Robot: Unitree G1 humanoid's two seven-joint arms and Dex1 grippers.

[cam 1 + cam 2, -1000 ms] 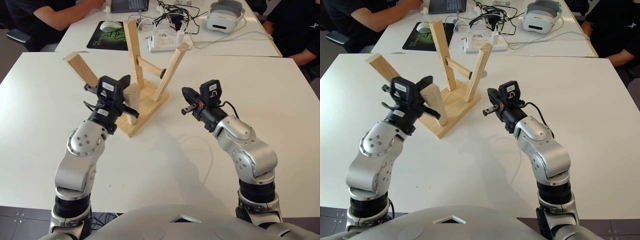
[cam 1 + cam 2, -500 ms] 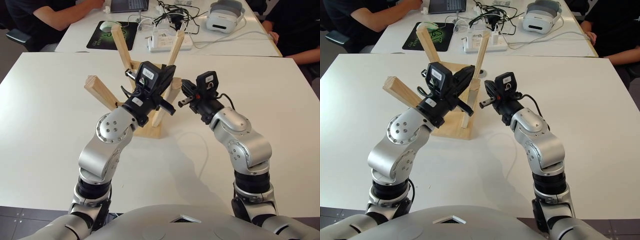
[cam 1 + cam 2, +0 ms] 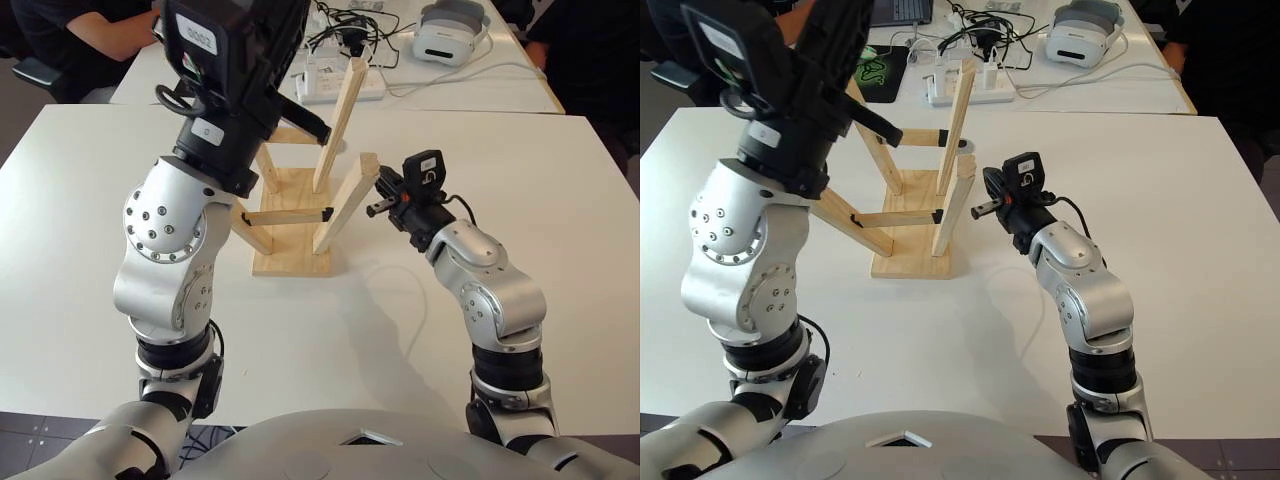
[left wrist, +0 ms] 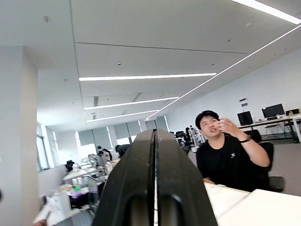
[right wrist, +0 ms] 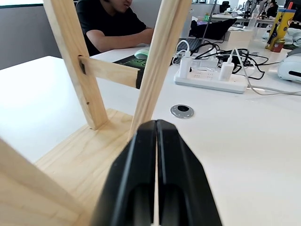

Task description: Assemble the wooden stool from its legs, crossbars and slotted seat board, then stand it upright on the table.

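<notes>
The left tool (image 4: pixel 154 141) and right tool (image 3: pixel 372 207) are both closed and empty. The right tool sits just beside a leg (image 3: pixel 345 205) of the upturned stool (image 3: pixel 292 252); a push may topple it.

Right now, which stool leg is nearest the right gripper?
The near right leg: its top end is beside the right gripper; the other three stand farther off.

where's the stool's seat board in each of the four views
left eye view: seat board lies flat on the table at centre, legs pointing up.
right eye view: the same, left of centre.
left wrist view: not in it; the camera faces the ceiling.
right wrist view: the flat wood at the foot of the two legs.
shared landmark: white power strip beyond the seat board.
</notes>
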